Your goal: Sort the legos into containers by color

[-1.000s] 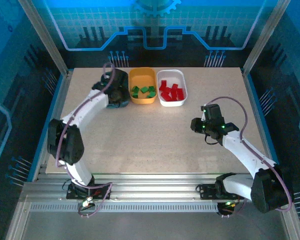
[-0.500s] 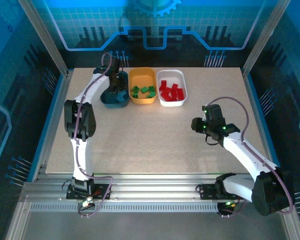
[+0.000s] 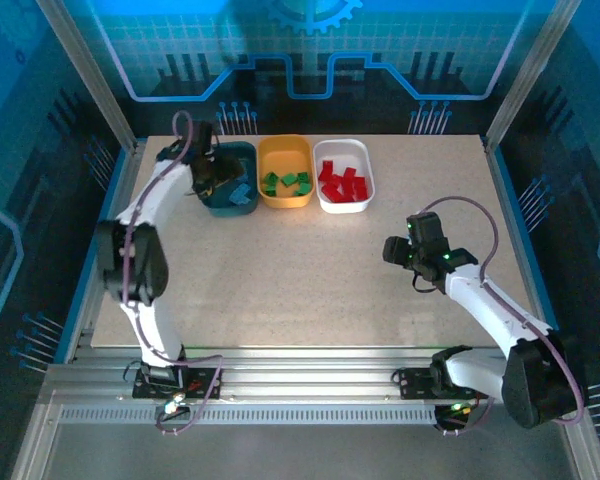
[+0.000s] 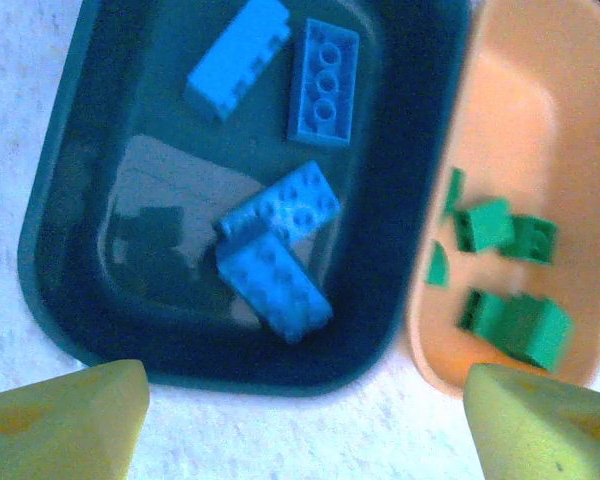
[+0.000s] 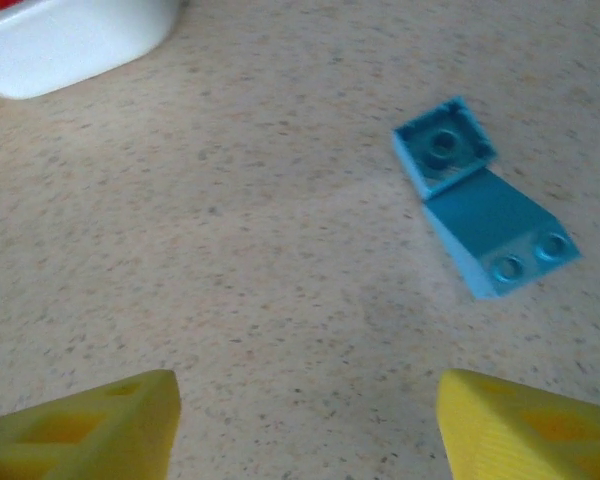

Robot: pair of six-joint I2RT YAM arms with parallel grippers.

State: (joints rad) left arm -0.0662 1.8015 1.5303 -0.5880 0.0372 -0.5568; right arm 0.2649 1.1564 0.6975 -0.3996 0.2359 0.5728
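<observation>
View from the near edge of the table (image 3: 300, 290). The right hand (image 5: 305, 430) hovers low over bare tabletop, fingers spread wide and holding nothing. Just beyond it, and off to the right of its centre line, lie two loose light-blue bricks (image 5: 490, 230), touching or perhaps joined; which cannot be told. At the far edge stand the white tub (image 3: 345, 208) with the red bricks (image 3: 342, 183), the orange-yellow tub (image 3: 285, 141) with the green bricks (image 3: 287, 182), and the dark teal tub (image 4: 60, 280) with four blue bricks (image 4: 275, 280). The left hand (image 4: 300, 420) hangs over the teal tub, likewise wide open and empty.

Likely hazards: a closure not centred on the pair could nudge one brick away or pinch a single corner, and the sloped face may slip from the pads. The teal tub lies farthest from the right hand, so a carry there would cross the other tubs and approach the left arm, risking a wrong-tub drop or contact.
</observation>
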